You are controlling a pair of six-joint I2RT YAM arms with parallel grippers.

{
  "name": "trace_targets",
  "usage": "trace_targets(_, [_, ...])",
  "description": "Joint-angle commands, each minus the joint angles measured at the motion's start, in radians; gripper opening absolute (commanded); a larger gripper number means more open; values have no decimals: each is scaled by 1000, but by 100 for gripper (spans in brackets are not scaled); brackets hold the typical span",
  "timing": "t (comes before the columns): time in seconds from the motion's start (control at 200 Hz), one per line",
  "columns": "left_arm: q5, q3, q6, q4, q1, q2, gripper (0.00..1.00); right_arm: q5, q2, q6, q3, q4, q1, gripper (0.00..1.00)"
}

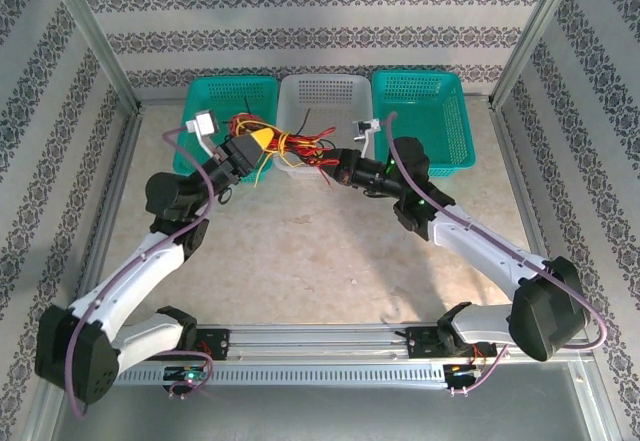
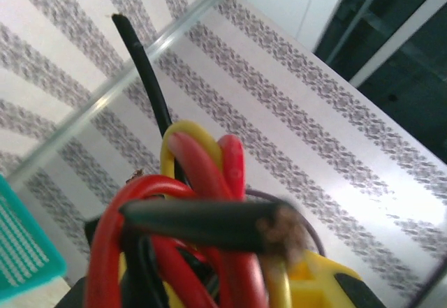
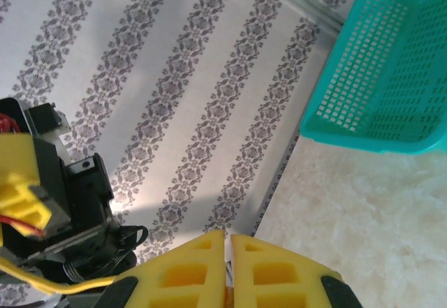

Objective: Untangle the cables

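Three baskets [image 1: 232, 82]; two arms [image 1: 140, 266]; two claws [image 1: 258, 141]

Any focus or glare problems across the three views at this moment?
Top external: evenly lit and sharp, cables thin but distinct. Left wrist: cables close to the lens, soft and out of focus; wall glare at lower right. Right wrist: right gripper slightly soft up close, teal basket crisp.

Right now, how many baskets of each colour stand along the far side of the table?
Teal baskets: 2, the left teal basket and the right teal basket
White basket: 1
Total: 3
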Motion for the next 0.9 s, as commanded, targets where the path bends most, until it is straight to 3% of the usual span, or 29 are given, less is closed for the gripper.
trace_targets(0.0, [-259,-16,214,-142,-7,-115,0,81,-32,-12,-37,12,53,0])
trace_targets(0.13, [-418,-80,306,-290,2,-198,0,152,-68,-62,-22,-21,122,0])
trace_targets(0.42, [-530,-98,382,-503,3,-262,0,245,-90,-201,81,-141,283,0])
trace_targets(0.635, [-517,-92,395,-594,12,-270,0,343,-150,-286,182,-271,300,0])
trace_targets(0.77, [-415,-67,426,-611,23,-237,0,454,-182,-383,306,-448,296,0])
trace_targets(0.894, [-350,-70,425,-588,23,-197,0,463,-169,-440,424,-551,281,0])
